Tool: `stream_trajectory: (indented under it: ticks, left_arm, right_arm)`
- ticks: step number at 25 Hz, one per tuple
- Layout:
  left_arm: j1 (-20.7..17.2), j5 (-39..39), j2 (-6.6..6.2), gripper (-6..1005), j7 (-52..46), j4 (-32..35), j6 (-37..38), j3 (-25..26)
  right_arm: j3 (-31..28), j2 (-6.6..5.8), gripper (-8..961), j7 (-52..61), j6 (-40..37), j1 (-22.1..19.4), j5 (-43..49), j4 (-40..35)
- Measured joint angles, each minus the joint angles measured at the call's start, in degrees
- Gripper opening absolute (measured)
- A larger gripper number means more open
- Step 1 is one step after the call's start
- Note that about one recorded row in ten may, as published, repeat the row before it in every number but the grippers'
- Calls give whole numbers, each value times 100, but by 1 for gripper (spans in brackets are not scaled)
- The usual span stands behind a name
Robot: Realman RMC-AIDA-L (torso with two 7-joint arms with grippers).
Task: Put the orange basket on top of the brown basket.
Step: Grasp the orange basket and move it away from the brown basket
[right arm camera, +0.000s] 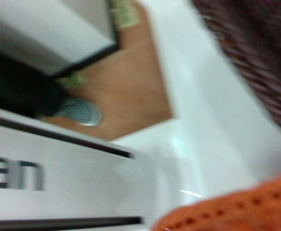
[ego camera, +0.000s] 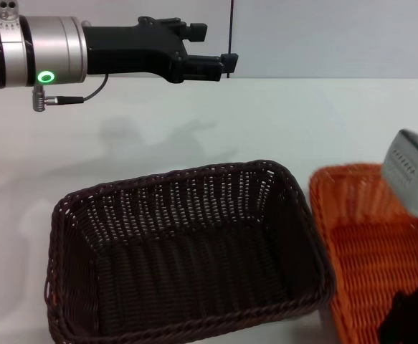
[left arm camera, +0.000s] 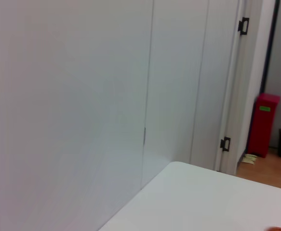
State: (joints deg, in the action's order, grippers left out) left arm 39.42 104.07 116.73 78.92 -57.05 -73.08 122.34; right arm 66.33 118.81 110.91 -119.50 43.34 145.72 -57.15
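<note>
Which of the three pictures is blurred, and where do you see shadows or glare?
Right wrist view: smeared by motion blur, the brown basket and orange basket soft, a small glare streak on the white table. Head view: sharp except for motion blur at the right, the left gripper casts a faint shadow on the table. Left wrist view: evenly lit, slightly soft.

Silver left forearm (ego camera: 44, 46), green ring light (ego camera: 46, 77), black tool (ego camera: 212, 54).
</note>
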Motion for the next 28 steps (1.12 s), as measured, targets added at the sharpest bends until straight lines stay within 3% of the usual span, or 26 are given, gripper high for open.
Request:
stream_trajectory:
  ticks: [3,7,12,17,21,28]
  left_arm:
    - [12,8,21,841,-3,27,74,0]
    - [-20,19,39,841,-3,33,165,0]
    - [-61,-16,58,840,42,31,234,68]
    - [-96,-32,93,840,58,21,257,225]
    - [-110,-44,94,840,64,8,260,282]
    - [-168,-45,93,840,245,28,288,295]
  right_arm:
    - [123,-16,571,-54,-267,53,-480,116]
    - [-231,-110,571,-188,-502,109,-773,123]
    - [-1454,-496,572,-202,-299,243,-843,-40]
    - [-3034,-769,574,44,407,431,-970,-455]
    - [-2916,-910,574,102,683,519,-767,-504]
    - [-2327,-836,574,29,1012,506,32,-609]
